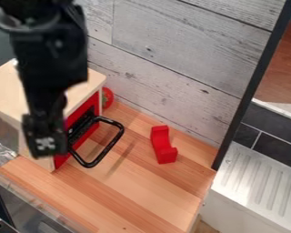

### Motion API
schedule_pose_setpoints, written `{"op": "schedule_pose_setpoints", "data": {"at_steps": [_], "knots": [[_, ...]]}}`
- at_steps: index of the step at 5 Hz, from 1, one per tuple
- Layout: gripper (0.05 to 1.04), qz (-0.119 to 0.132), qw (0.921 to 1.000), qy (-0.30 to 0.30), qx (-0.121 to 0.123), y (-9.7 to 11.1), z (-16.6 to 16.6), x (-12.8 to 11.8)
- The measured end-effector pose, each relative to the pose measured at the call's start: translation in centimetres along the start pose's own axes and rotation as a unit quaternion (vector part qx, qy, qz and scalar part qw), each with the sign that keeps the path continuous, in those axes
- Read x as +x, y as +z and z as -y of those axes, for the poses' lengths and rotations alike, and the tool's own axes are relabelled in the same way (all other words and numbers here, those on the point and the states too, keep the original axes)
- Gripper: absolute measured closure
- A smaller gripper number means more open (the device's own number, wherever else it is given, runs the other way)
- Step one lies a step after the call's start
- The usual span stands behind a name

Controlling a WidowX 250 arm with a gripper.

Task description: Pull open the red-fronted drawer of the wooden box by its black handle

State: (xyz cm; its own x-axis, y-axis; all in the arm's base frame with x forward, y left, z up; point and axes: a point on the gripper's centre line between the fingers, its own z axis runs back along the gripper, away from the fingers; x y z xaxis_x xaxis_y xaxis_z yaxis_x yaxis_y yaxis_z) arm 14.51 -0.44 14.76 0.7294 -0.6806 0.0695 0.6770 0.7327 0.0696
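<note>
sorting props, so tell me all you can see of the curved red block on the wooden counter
The curved red block has thick ends and a hollow in its right side. It looks smooth and undamaged; wood or plastic, I cannot tell. It lies on the striped wooden counter, right of the black loop handle, touching only the counter.

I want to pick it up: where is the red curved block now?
The red curved block lies on the wooden counter, right of the black handle.
</note>
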Motion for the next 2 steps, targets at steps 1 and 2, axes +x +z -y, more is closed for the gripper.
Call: {"op": "schedule_pose_setpoints", "data": {"at_steps": [1, 2], "knots": [[0.084, 0.000, 0.9995, 0.022, 0.021, -2.2, -0.5, 0.3], [0.084, 0.007, 0.9967, 0.064, 0.049, -4.3, -1.2, 0.8]]}}
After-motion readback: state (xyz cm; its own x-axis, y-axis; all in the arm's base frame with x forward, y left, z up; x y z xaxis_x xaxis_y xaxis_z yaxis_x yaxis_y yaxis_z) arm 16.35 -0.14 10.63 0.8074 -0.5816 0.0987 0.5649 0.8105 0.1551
